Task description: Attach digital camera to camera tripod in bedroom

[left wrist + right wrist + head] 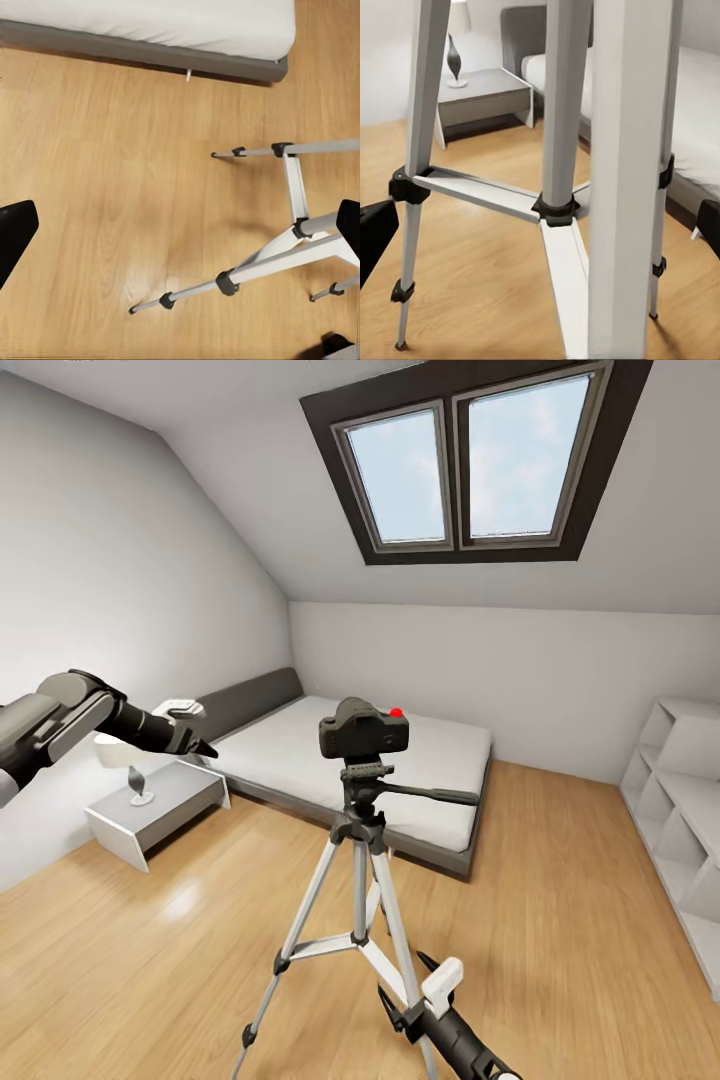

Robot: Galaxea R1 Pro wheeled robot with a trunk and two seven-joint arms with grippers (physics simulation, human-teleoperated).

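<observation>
The black digital camera (364, 732), red button up, sits on the head of the camera tripod (362, 830) in the middle of the bedroom floor. The black pan handle (440, 794) points right. My left gripper (195, 735) hangs open, raised well to the left of the camera and apart from it. It looks down on the tripod's silver legs (296, 187), with its fingertips (15, 232) spread wide. My right gripper (405, 978) is open, low beside the tripod's front right leg. Its view faces the legs (561, 112) close up, holding nothing.
A grey low bed (350, 760) lies behind the tripod. A grey nightstand (160, 805) with a white lamp (125, 755) stands at the left wall. White shelves (680, 810) line the right wall. A dark-framed skylight (470, 460) sits in the sloped ceiling. Light wood floor surrounds the tripod.
</observation>
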